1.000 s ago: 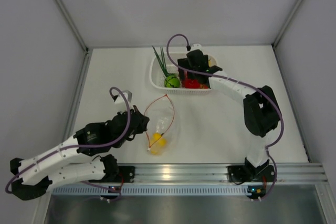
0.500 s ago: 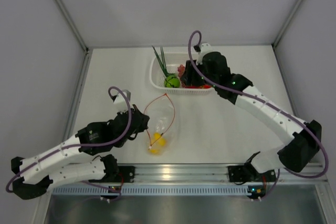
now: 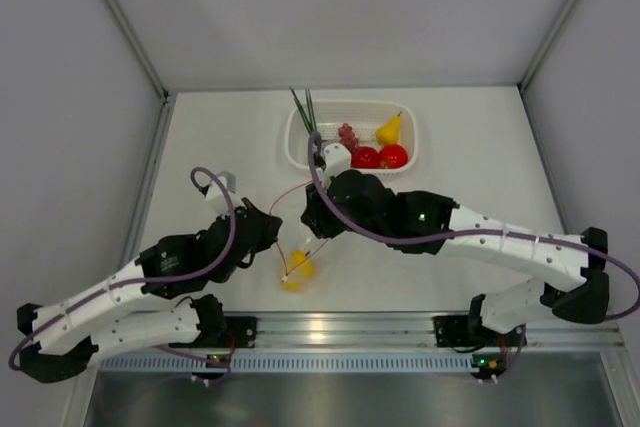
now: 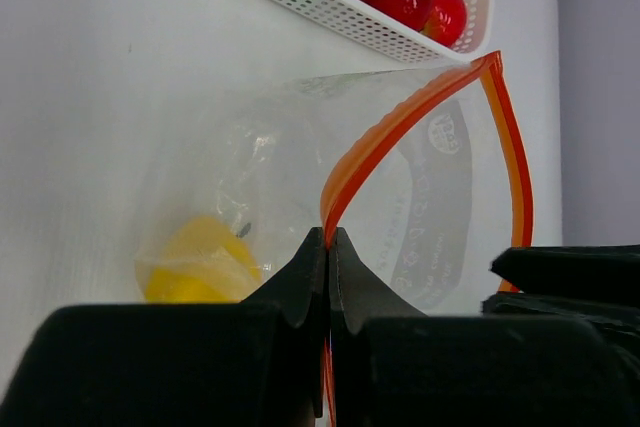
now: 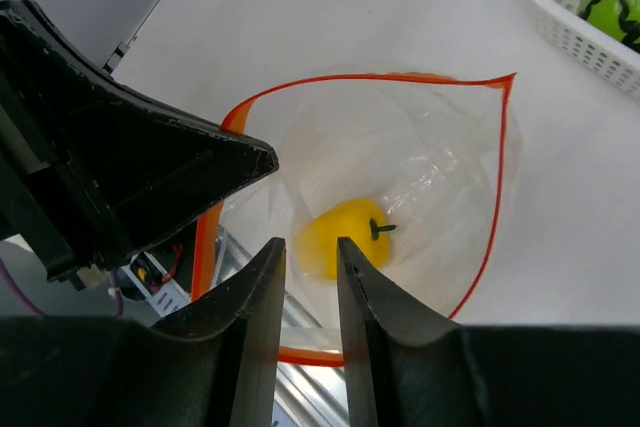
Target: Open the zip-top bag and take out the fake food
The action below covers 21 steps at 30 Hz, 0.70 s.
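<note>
Right gripper (image 5: 310, 244), narrowed to a slit and empty, aims into the gaping zip-top bag (image 5: 440, 167), yellow fake food (image 5: 345, 237) just ahead at 1 o'clock.

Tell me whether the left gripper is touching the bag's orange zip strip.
Touching. In the left wrist view, the left gripper is shut on the orange zip strip of the zip-top bag; the strip runs straight into the closed fingertips.

The zip-top bag (image 5: 420, 177) lies before the basket (image 3: 293, 147) of fake food (image 3: 366, 158).
</note>
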Available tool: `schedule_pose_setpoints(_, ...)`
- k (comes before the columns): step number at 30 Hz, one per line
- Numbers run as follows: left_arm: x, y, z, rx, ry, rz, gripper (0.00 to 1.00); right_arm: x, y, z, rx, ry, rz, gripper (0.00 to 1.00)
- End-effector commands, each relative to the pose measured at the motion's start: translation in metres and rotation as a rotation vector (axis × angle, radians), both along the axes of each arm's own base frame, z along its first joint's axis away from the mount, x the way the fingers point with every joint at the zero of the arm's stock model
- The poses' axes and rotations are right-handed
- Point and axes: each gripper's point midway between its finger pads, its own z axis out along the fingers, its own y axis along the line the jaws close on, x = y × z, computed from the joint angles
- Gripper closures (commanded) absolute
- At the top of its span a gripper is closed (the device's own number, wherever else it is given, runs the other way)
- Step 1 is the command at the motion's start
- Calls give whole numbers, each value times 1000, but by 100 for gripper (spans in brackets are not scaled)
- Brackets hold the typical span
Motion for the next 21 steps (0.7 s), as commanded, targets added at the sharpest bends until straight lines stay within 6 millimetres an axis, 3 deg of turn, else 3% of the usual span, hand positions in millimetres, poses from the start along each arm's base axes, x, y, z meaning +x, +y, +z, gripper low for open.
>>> schedule_pose_setpoints(1, 1, 5, 9, -79, -23, 42, 100, 4, 15, -5, -22, 15, -107, 73)
schedule_pose_setpoints(6, -2, 4, 9, -101, -13, 30, 100, 13, 50, -35, -2, 54, -148, 76)
schedule_pose_setpoints(12, -2, 2, 5, -121, 2, 46, 100, 34, 72, -57, 51, 74, -295, 78)
schedule_pose_setpoints(21, 3, 9, -2, -188, 12, 131, 100, 44, 88, -91, 121, 99, -389, 81)
